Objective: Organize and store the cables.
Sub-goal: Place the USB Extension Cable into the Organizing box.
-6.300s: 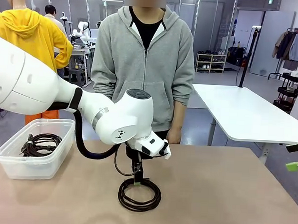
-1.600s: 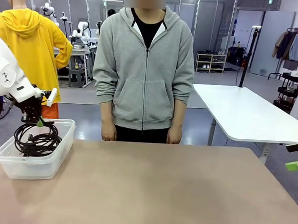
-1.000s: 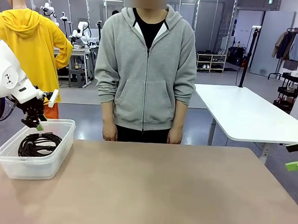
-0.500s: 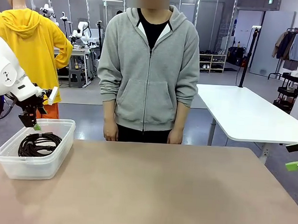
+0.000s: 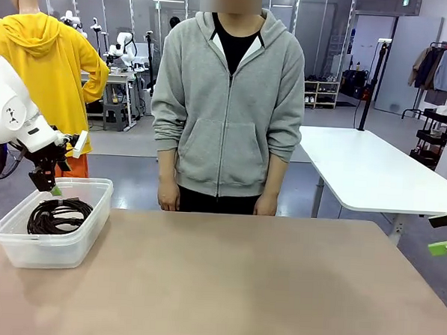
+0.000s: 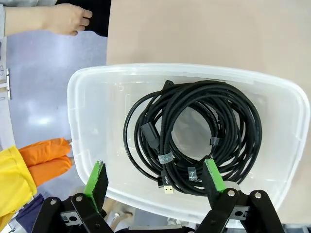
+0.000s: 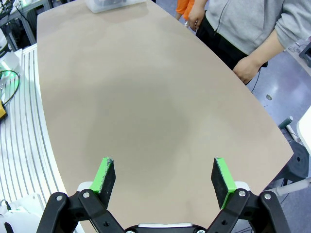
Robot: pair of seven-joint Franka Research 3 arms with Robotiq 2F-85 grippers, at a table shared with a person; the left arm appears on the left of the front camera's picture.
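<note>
Nearest us, the tan counter [image 5: 232,288] runs bare across the middle of the front view. At its left edge sits a clear plastic bin [image 5: 24,251], and the cables [image 5: 58,215] are lying in it: black cords coiled into round loops, stacked on one another on the bin floor.

From the left wrist camera the cables [image 6: 194,138] look like overlapping coils with a few plug ends poking out near the bottom of the loops, one with a gold tip. They lie around the middle of the bin [image 6: 92,97], bare plastic on both sides.

The left gripper [image 6: 155,177] hangs over the bin with its jaws spread wide, green pads well apart, nothing between them. In the front view the left gripper [image 5: 50,186] is just above the bin's far rim, clear of the coils.

Over on the right, the right gripper [image 7: 164,180] is wide open too and empty, looking down on bare counter [image 7: 136,107]. The front camera catches the right gripper [image 5: 446,233] at the picture's right edge, off the counter's side.

Farther back, a person in a grey hoodie [image 5: 228,100] stands at the far side of the counter, arms down, hands [image 5: 169,201] hanging just behind its edge. Behind that, a white table [image 5: 366,171].
</note>
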